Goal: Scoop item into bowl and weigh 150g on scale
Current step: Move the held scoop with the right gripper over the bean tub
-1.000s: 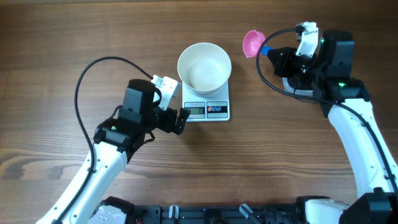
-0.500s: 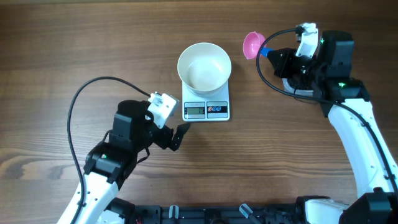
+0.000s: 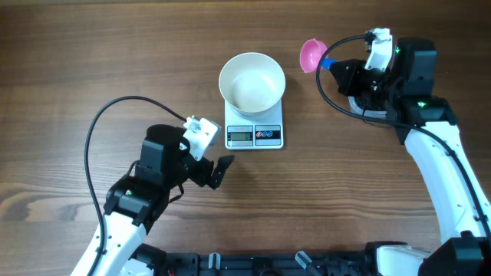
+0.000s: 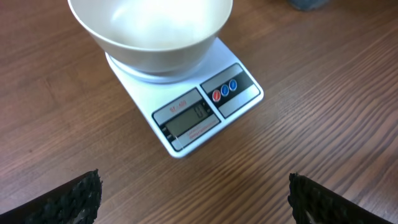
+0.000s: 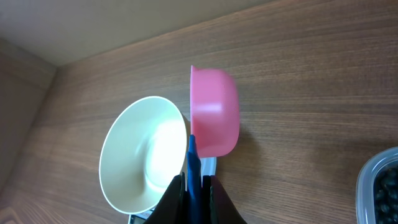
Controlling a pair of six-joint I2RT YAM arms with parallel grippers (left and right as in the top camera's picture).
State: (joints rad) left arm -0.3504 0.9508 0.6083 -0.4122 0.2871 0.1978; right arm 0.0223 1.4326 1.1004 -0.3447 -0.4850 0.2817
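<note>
resting on the flat white square scale, the round white bowl is found near the middle of the wooden desk, a little toward its far edge. the bowl's sides are smooth and plain, and a soft gloss is shown on its inside. on the scale's front a grey rectangular display is set, and beside it three small round buttons, one red and two blue. the desk is marked by long brown grain lines.

the left gripper is held over bare wood on the near side of the scale, apart from it, with its jaws spread wide and nothing between them; its black fingers are rough and knobbly. the right gripper is closed tight on the thin blue handle of a pink plastic scoop, whose rounded cup is tipped on its side toward the far right corner, to the right of the bowl and apart from it. the item is glimpsed as small dark rounded pieces, blurred, inside a clear plastic tub at the desk's right side.
</note>
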